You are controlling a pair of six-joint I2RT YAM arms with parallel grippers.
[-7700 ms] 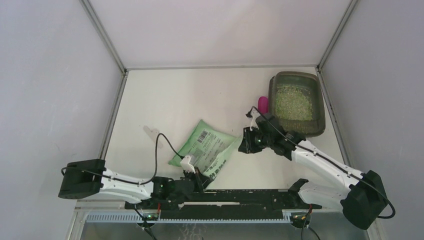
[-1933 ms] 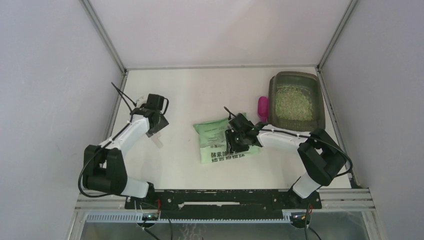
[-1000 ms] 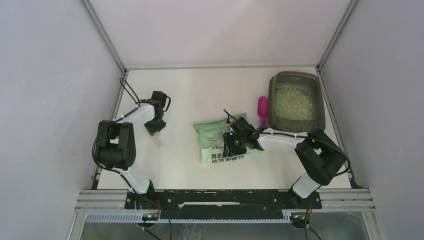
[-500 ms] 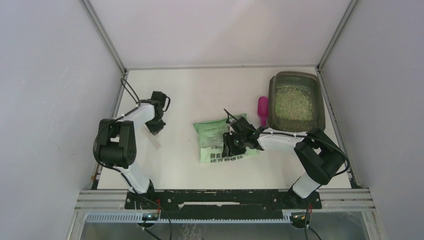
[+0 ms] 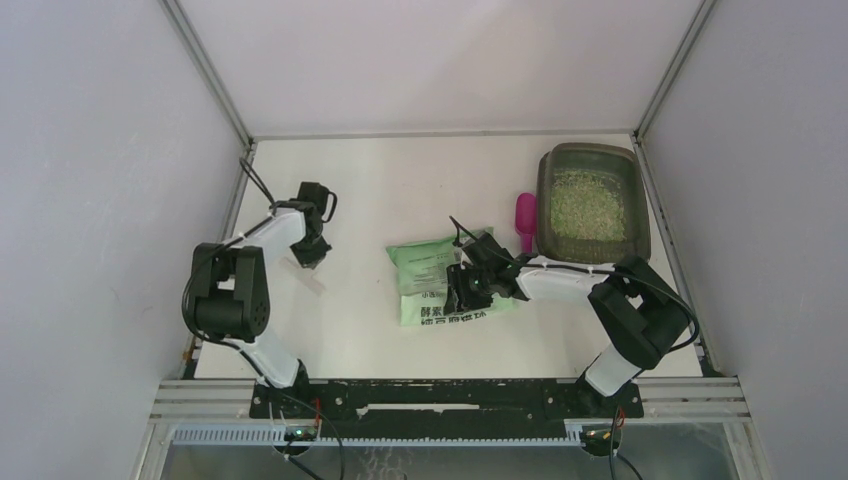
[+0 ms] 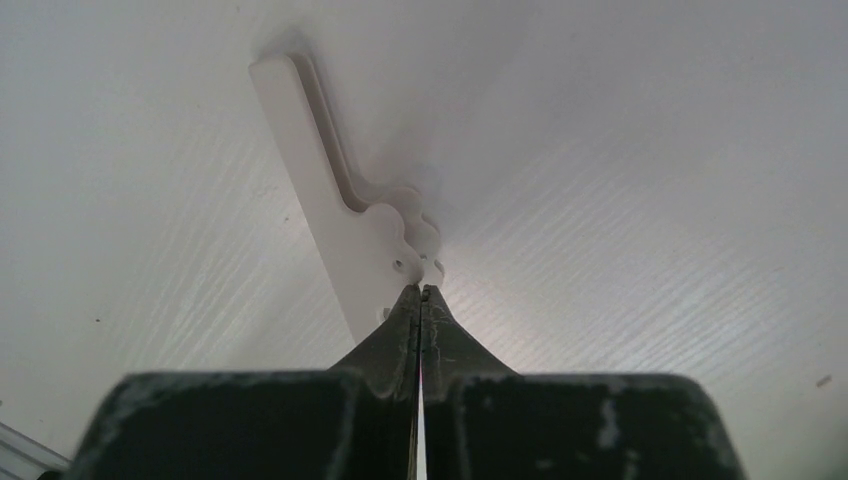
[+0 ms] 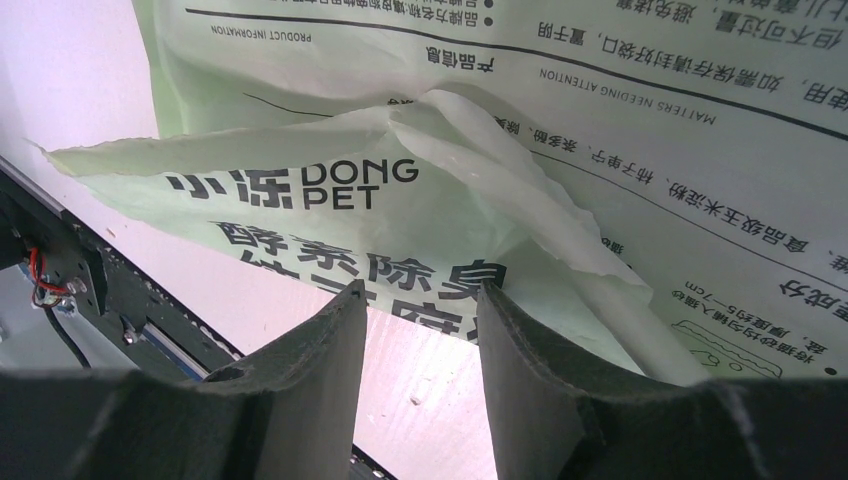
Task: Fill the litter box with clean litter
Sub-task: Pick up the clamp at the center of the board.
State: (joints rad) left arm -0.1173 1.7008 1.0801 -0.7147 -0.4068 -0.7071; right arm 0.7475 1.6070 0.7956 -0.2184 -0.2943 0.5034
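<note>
**Left tool (image 6: pixel 422 292) pressed together at the clip, right tool (image 7: pixel 420 290) spread by the bag**

Your left tool sits at the left side of the desk (image 5: pixel 400 180), its fingers (image 6: pixel 395 335) pressed flat against each other. Their tips touch the near end of the white clip (image 6: pixel 345 215), which lies flat on the desk and runs away from the tool. You cannot tell from the wrist view whether any edge of the clip is caught between the tips.

Your right tool is low over the middle of the desk with its jaws apart and nothing between them; bare desk shows in the gap. Just beyond its tips lies the green bag (image 7: pixel 600 120), flat and crumpled, its folded edge towards the tool.

You will find the litter box (image 5: pixel 600 262) in the far right corner, well apart from both tools. Litter (image 5: pixel 585 210) lies inside it in a loose layer. A magenta scoop (image 5: pixel 525 218) rests on the desk just beside the box's left wall, between box and bag
</note>
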